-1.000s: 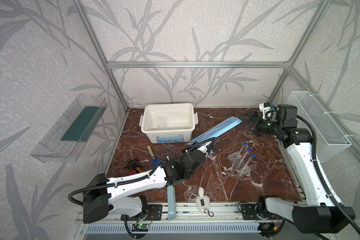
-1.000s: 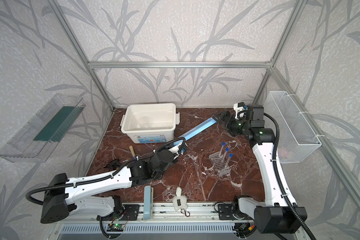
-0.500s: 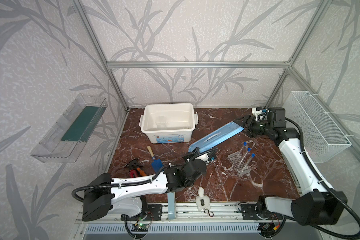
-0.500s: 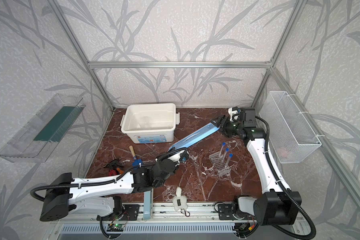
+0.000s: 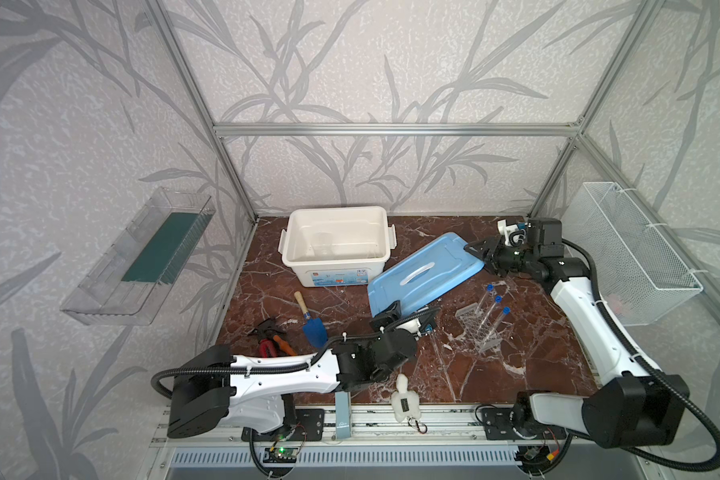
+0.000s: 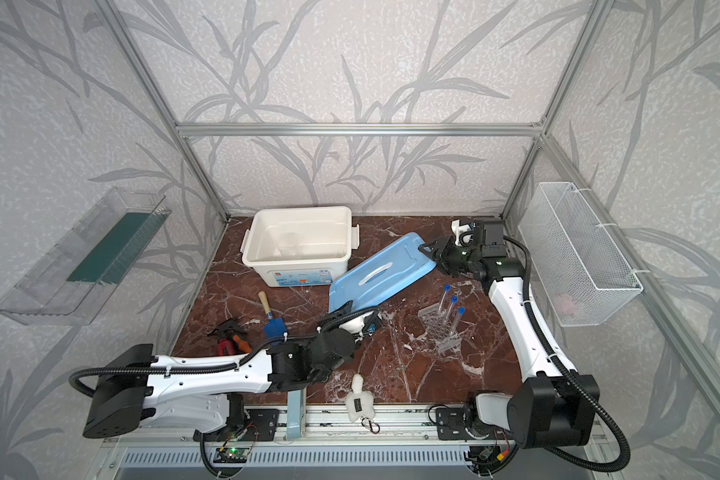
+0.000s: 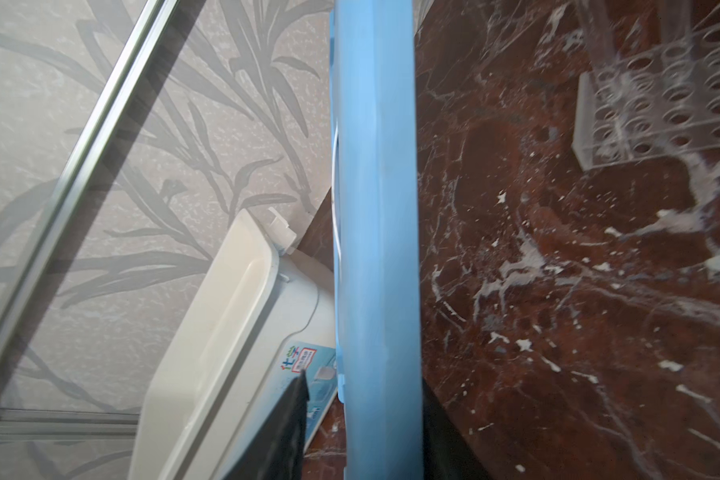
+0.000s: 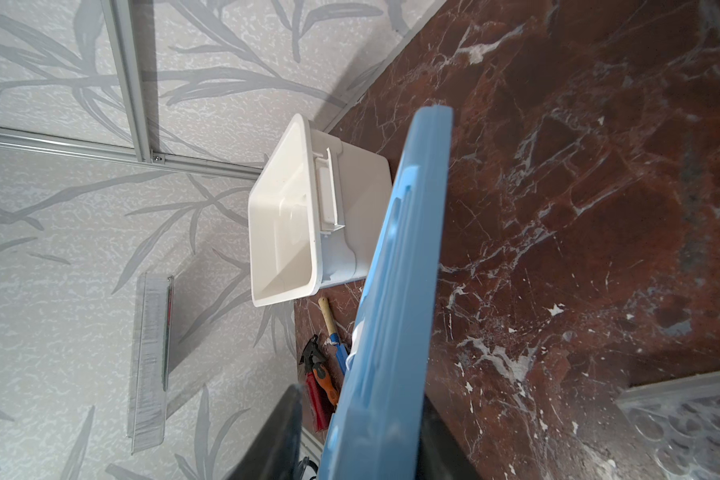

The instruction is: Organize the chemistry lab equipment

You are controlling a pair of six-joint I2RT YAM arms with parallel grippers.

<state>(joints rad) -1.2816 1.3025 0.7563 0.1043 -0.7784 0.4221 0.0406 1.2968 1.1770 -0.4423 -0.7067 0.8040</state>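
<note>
**A:** Gripper status?

**B:** My left gripper (image 5: 406,318) straddles the near end of the blue lid (image 5: 425,276) and is released, not clamped. In the left wrist view, one left finger (image 7: 437,432) sits against the lid edge and the other stands off with a visible gap. My right gripper (image 5: 476,255) is the same at the far corner. One right finger (image 8: 437,449) is on the lid, and there is a gap on the other side.

**A:** So the lid hangs between the two?

**B:** It runs diagonally from one gripper to the other. I can't tell whether its near end touches the bench (image 5: 537,332).

**A:** Where's the lab gear?

**B:** The clear tube rack (image 5: 474,332) sits on the bench to the right of my left gripper and in front of my right gripper. Neither gripper touches it. The three blue-capped tubes (image 5: 493,309) stand tilted in it, caps up, near the lid's right edge but apart from it.

**A:** Anything else?

**B:** The open white box (image 5: 333,276) is at the back, just left of the lid. The blue trowel (image 5: 313,328) and the orange-handled screwdriver (image 5: 283,345) lie on the bench left of my left gripper — well apart from the rack.
</note>
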